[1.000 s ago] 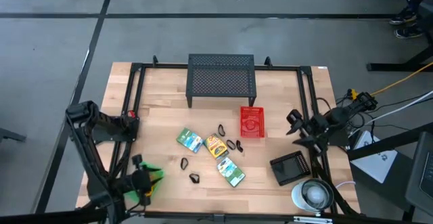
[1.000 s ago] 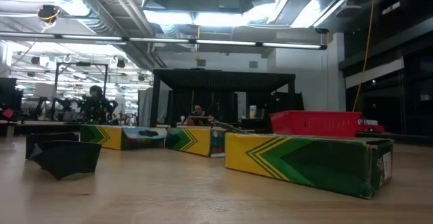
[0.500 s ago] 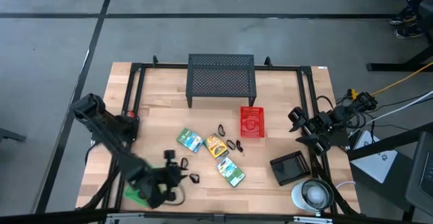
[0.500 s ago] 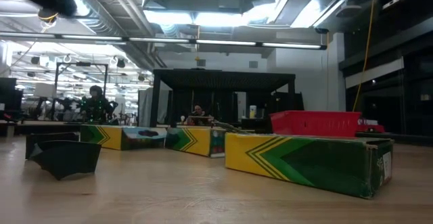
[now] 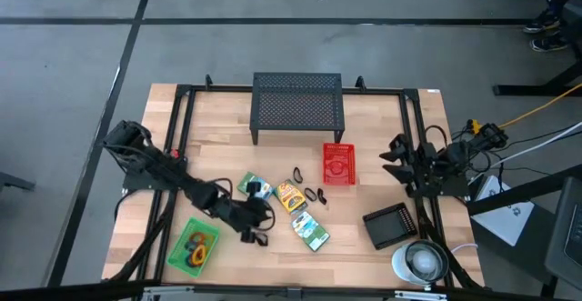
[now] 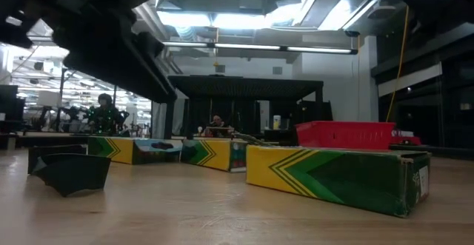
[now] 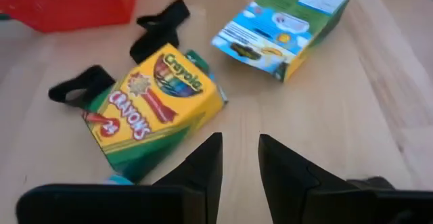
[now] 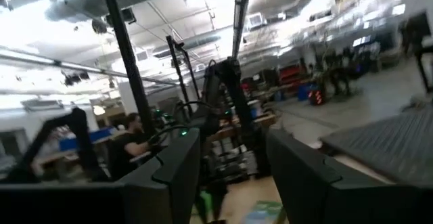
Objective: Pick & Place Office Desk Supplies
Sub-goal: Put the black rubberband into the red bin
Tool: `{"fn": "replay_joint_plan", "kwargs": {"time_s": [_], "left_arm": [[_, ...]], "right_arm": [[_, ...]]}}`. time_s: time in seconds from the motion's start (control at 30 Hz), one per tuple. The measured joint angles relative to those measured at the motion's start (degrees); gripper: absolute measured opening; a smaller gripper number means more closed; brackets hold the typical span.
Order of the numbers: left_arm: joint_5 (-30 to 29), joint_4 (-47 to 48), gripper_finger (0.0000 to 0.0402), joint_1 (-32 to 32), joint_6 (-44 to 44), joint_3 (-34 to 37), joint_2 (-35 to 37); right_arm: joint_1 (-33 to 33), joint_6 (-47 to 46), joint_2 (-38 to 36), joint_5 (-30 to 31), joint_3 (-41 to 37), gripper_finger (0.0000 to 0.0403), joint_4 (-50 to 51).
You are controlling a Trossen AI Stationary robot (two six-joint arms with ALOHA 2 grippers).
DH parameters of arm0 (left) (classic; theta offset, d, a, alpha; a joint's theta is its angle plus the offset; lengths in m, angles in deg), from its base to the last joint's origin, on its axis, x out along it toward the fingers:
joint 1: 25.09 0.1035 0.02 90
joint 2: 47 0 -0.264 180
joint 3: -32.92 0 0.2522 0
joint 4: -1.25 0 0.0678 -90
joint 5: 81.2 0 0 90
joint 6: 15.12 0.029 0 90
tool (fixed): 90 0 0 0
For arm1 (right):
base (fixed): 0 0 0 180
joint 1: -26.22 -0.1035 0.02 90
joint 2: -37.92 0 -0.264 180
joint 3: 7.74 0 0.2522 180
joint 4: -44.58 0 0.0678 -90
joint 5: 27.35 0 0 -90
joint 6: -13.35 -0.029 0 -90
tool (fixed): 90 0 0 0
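Overhead, my left gripper [image 5: 247, 215] reaches toward the packets [image 5: 291, 196] mid-table while the right gripper [image 5: 396, 155] waits open far right; wrist-side, its empty jaws stand parted just short of the crayon box [image 7: 152, 109], needing a closer approach.

Crayon packets [image 5: 291, 196] and, seemingly, clips [image 5: 310, 194] lie mid-table.

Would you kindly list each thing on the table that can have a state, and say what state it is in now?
Left gripper: open, empty, low over the table.
Right gripper: open, empty, raised at the table's right edge.
Yellow crayon box: closed, lying flat.
Green tray: holding coloured loops.
Red basket: empty.
Black mesh stand: upright, nothing on top.
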Motion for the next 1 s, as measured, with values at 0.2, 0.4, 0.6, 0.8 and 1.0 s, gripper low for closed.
{"fn": "replay_joint_plan", "kwargs": {"time_s": [0.2, 0.4, 0.6, 0.8, 1.0], "left_arm": [[6.43, -15.23, 0.0093, 2.99, 6.31, 3.81, 0.03], [4.31, -6.85, 0.0095, 5.87, 6.30, 4.03, 2.34], [3.74, -5.26, 0.0093, 6.71, 8.47, 3.95, 8.87], [-1.82, 1.93, 0.0092, 6.37, 7.79, 3.97, 12.96], [1.43, -6.68, 0.0093, 4.31, 5.75, 8.62, 13.17]], "right_arm": [[0.07, -8.02, 9.19, 8.15, 0.00, 0.0172, -0.82], [1.56, -7.45, 21.86, 9.31, -0.02, 0.0172, -12.76], [3.80, -9.47, 35.81, 12.28, 4.63, 0.0172, -12.41], [4.37, -10.93, 55.21, 11.90, 15.32, 0.0172, -10.56], [4.44, -8.89, 73.21, 15.26, 27.45, 0.0172, -6.24]]}}
